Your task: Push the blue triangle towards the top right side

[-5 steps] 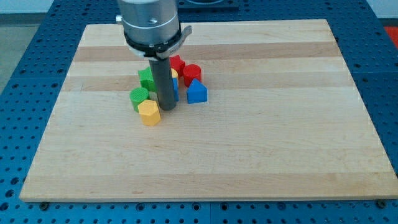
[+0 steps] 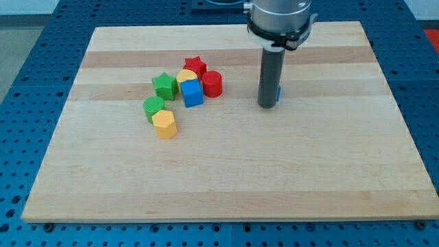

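Camera view: my tip (image 2: pixel 267 106) sits right of centre on the board (image 2: pixel 226 178), with the blue triangle (image 2: pixel 278 94) almost hidden behind the rod, touching it on the right. No gripper here, just a bare rod. The cluster, blue cube (image 2: pixel 192 93) and red cylinder (image 2: pixel 212 83) included, is well left. Risk I see: the triangle slipping off the rod's side if I push off-centre.

My tip (image 2: pixel 267 106) touching mostly hidden blue triangle (image 2: pixel 278 94), block cluster (image 2: pixel 180 93) well apart at the view's left
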